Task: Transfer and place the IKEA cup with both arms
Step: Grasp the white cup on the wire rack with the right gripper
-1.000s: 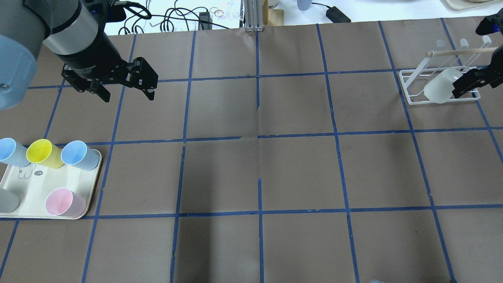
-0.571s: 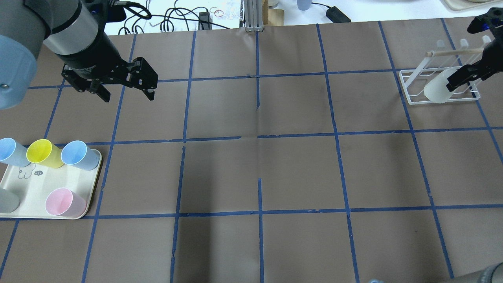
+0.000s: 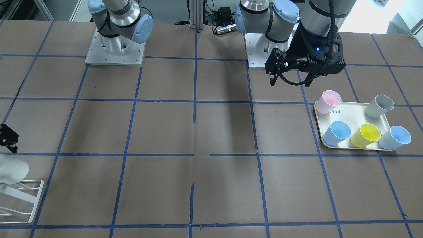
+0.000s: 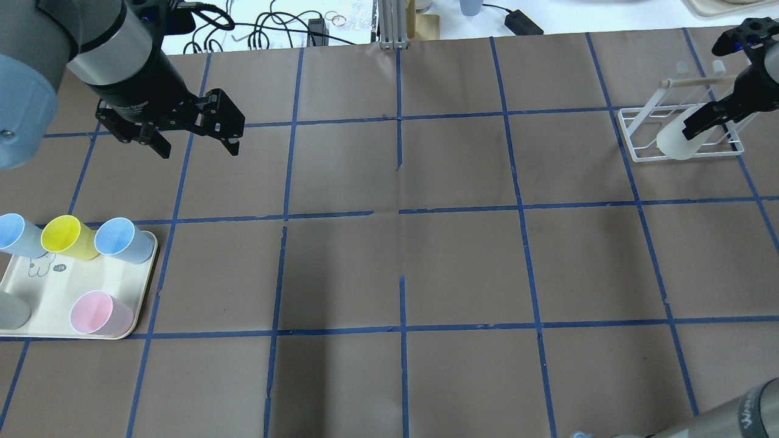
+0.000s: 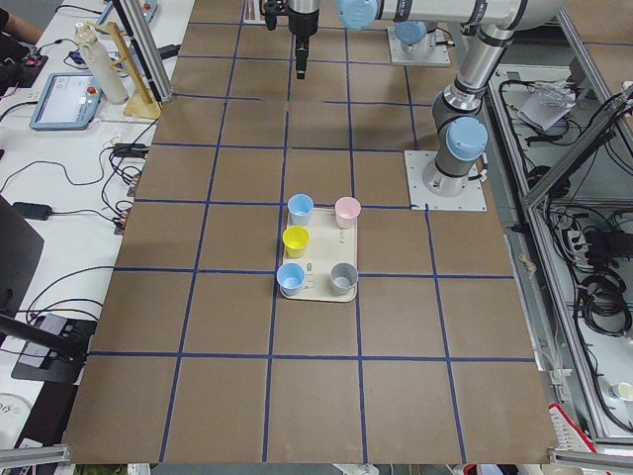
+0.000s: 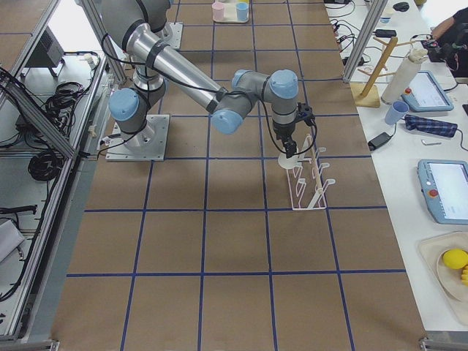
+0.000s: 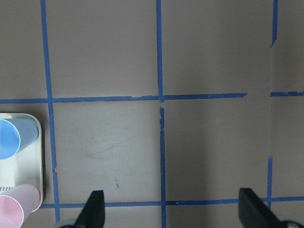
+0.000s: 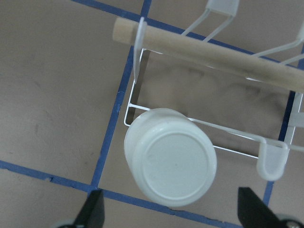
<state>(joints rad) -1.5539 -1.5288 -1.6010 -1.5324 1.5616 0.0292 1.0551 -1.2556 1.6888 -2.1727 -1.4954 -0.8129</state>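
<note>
**Front-facing view.** Left end effector (image 3: 290, 82): spread wide, empty, hanging above the table (image 3: 198, 132) just behind the tray (image 3: 353, 114). The tray carries pink, grey, yellow and two blue tumblers. Print on its face reads "…obit", its start hidden by the pink one. IKEA cup (image 3: 11, 170): at the view's left edge, tipped over on the wire rack (image 3: 37, 200).

**Overhead view.** I log the IKEA cup (image 4: 672, 143) leaning on the rack, well apart from the tray. Right end effector (image 4: 709, 115): directly over it. The tray shows a rabbit doodle and a small dark tag reading "-14". White lettering on the left end effector (image 4: 198, 151) ends in "Gripper".

**Left-end view.** Tray (image 5: 316, 295) and its five tumblers only.

**Right-end view.** Near arm reaches to the rack. The cup is too small here to detail.

**Left wrist view.** Spread wide over bare table, with the tray corner at the edge.

**Right wrist view.** IKEA cup (image 8: 171, 156): base towards the lens, plain, no mark legible, under the wooden rail (image 8: 209, 52). Fingertips (image 8: 92, 211) stand wide, clear of it, holding nothing.

**Handling, my estimate.**
- Light, thin-walled and fairly stiff, though it may flex under a hard squeeze.
- The wall is smooth and tapered, so it could slip.
- I would take it across the wall at mid-height with moderate force.
</note>
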